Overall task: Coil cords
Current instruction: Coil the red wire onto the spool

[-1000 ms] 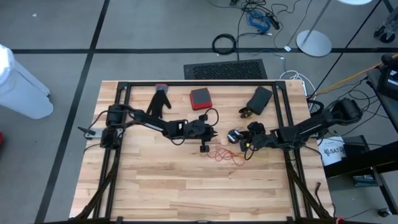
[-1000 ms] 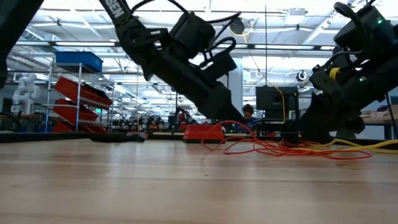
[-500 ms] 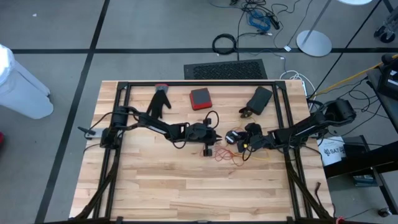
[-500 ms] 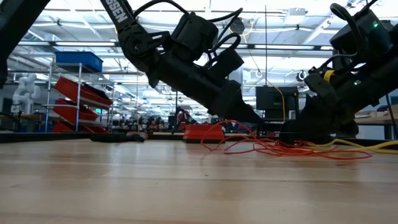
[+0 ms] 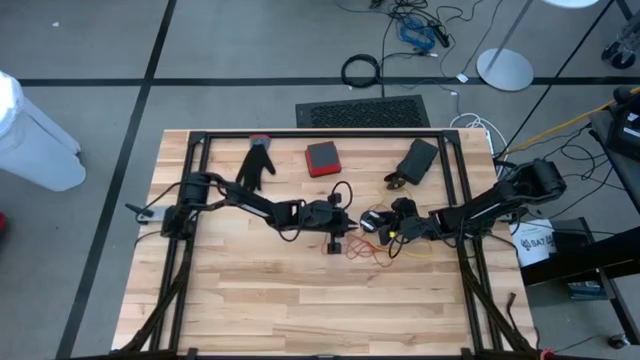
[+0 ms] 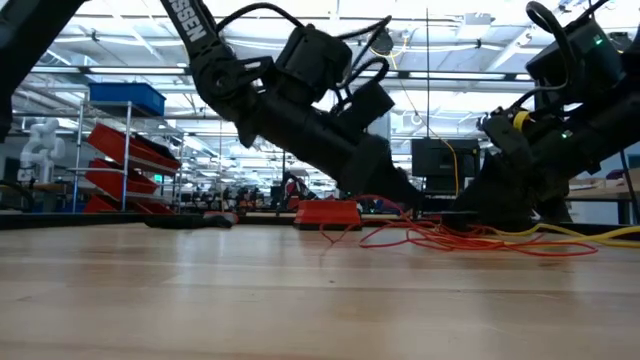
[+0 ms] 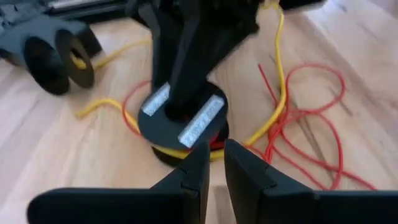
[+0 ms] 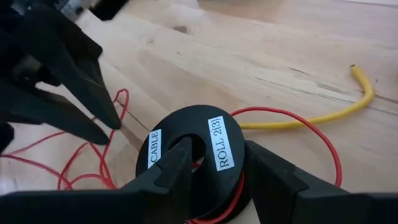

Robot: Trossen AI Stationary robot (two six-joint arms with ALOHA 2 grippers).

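We read "CABLE" and "ROLL 2(3)" on white labels on the black spool, lower centre of the right wrist view, gripped by the right end effector: one finger in the hub hole, one on the rim. Left end effector is nearly closed, gripping nothing we can see, just beside the spool. Red cord and yellow cord sprawl mid-tabletop. Farther up the high view: black glove, red case, black pouch. Short black cord we can't make out.
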